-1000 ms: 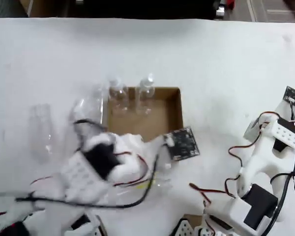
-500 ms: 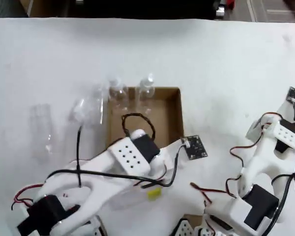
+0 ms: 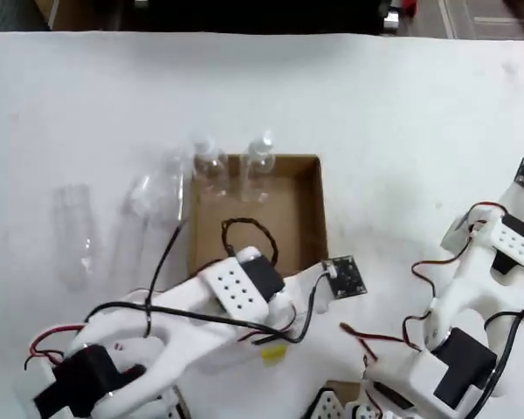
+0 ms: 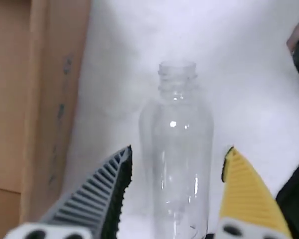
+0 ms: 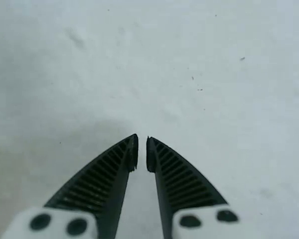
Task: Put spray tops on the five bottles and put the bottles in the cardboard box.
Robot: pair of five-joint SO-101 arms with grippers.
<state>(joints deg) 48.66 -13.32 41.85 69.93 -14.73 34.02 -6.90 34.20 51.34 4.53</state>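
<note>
Grasping looks to be the step in hand: the left gripper point(image 4: 177, 149), spread, straddles 1 topless bottle point(image 4: 175, 114) just beside the cardboard box point(image 4: 35, 99), so next its jaws must close squarely on the body, while the right gripper point(image 5: 141, 149) sits nearly pressed together.

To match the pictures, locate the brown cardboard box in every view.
High view: brown cardboard box, middle of the white table.
Left wrist view: its wall runs beside the clear plastic bottle.
Right wrist view: not in it.
Shared landmark: that white table.
</note>
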